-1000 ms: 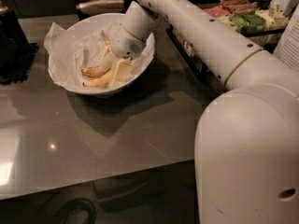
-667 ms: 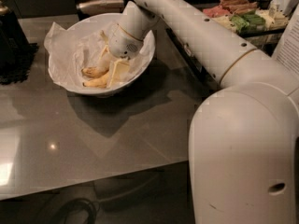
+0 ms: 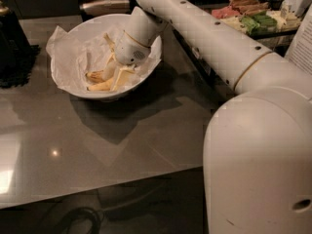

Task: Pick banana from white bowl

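Still, little differs from a second ago, as far as we can see: going from the left, the tall black object (image 3: 10,40) on its dark mat stands at the far edge of the glossy grey table (image 3: 122,150) as it did. The large round white bowl (image 3: 95,21) is on the same spot just to its right. The crumpled white paper (image 3: 68,57) lining the bowl spills over the left rim as before. The unpeeled, yellow banana (image 3: 100,86) lies low in the near half of the bowl, on the paper, where it lay earlier.

The one shift we notice is small: the rounded wrist has sunk a touch deeper into the bowl.

The robot's white hand (image 3: 116,78) is down inside the bowl, right at the banana and seemingly touching its right end. We cannot tell whether the hand is grasping the fruit or merely resting against it, since the wrist hides much of it.

From there the long white arm (image 3: 204,33) rises to the right, passing over the bowl's far right rim. Behind it, at the upper right, is a tray of green and pink food (image 3: 253,16). The robot's bulky white body (image 3: 258,169) fills the lower right.
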You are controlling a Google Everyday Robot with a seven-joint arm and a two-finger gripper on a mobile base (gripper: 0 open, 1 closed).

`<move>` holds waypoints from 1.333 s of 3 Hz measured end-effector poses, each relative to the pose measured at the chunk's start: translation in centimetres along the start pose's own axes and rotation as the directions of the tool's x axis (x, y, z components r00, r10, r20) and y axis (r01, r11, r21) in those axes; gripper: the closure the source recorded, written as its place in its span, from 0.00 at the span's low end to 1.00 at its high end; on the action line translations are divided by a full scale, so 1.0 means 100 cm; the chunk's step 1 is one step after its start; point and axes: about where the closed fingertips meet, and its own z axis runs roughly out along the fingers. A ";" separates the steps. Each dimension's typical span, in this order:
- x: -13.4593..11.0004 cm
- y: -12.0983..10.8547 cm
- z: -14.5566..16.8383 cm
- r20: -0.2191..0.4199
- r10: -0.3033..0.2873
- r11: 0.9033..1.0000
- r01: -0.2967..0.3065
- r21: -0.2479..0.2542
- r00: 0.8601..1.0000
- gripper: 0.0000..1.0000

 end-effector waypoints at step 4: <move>-0.007 0.025 -0.048 -0.015 0.014 0.994 -0.012 0.112 1.000 0.98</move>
